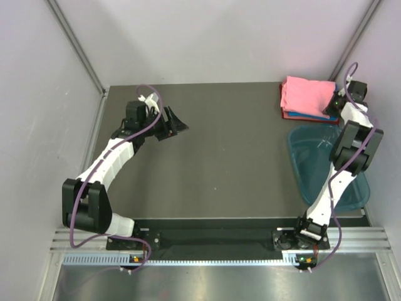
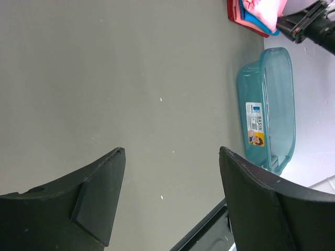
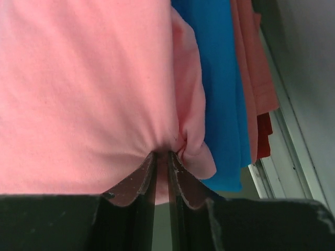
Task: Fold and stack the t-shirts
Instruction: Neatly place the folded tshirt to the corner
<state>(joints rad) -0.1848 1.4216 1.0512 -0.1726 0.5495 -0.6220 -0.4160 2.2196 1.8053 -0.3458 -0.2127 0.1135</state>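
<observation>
Left wrist view gives you the only writing: a white sticker [image 2: 255, 125] on the long side wall of the translucent teal tub [image 2: 272, 104] reads "BASIN", with a small blue mark above the word and a coloured picture below it. The finer print is too small for you to read.

The t-shirts [image 1: 306, 95] lie folded in one stack at the far right corner of the surface [image 1: 219, 157], just beyond the tub. The pink t-shirt [image 3: 84, 89] is on top, the blue t-shirt [image 3: 220, 94] is under it, and the reddish t-shirt [image 3: 259, 68] is at the bottom, with its edge showing past the blue one.

Your right gripper [image 3: 162, 154] is at the near right edge of that stack. Its fingers are drawn almost together, pinching a puckered fold of the pink t-shirt between the tips.

Your left gripper [image 2: 171, 151] hangs over bare surface at the far left, well apart from the stack. Its fingers are spread wide with nothing between them.
</observation>
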